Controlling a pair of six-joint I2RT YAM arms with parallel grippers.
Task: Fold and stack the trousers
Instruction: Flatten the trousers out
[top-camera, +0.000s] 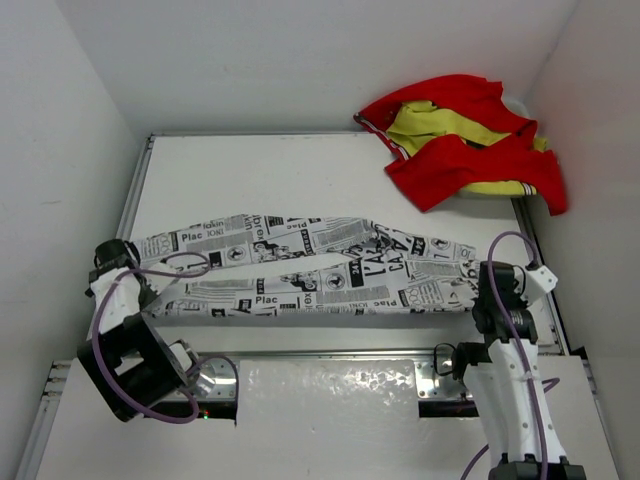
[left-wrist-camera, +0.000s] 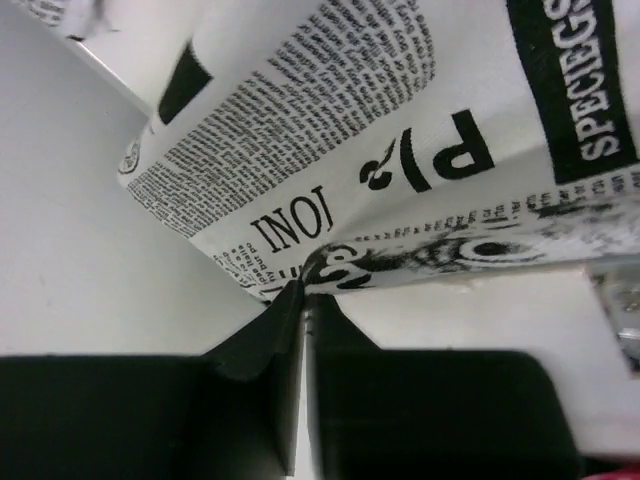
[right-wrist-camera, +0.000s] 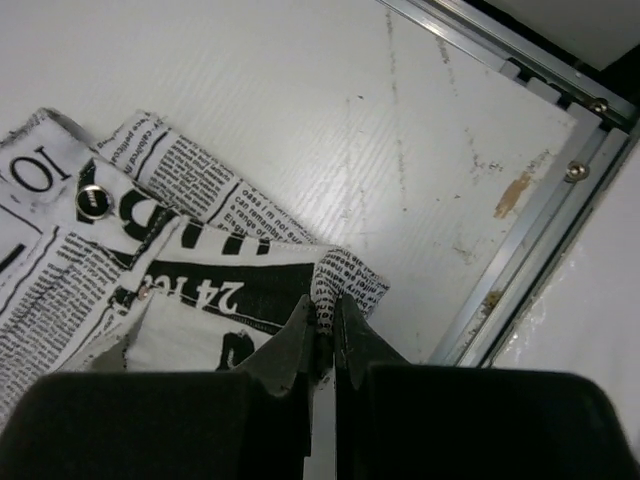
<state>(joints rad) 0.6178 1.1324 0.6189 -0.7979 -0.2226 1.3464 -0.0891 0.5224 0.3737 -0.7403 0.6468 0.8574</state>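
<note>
Trousers (top-camera: 310, 270), one pair, lie stretched sideways across my table (top-camera: 260, 180). Their two legs run from the waist end on my right toward my left, and a thin strip of bare table shows between them in the middle. I have two grippers on them, one at each end. My left gripper (top-camera: 140, 280) is at the leg ends. From its wrist camera, the two fingers (left-wrist-camera: 270, 340) are pressed together on the edge of the printed cloth (left-wrist-camera: 400, 150), which lifts away from the tips. My right gripper (top-camera: 482, 292) is at the waist end, near the table's right rail (right-wrist-camera: 540, 260). Its two fingers (right-wrist-camera: 290, 345) are clamped on a fold of cloth (right-wrist-camera: 150, 230). One metal snap (right-wrist-camera: 92, 202) shows on the fabric there. In the far right corner sits one heap of red and yellow clothing (top-camera: 460, 150), well apart from the trousers. I cannot tell how many pieces are in it.
</note>
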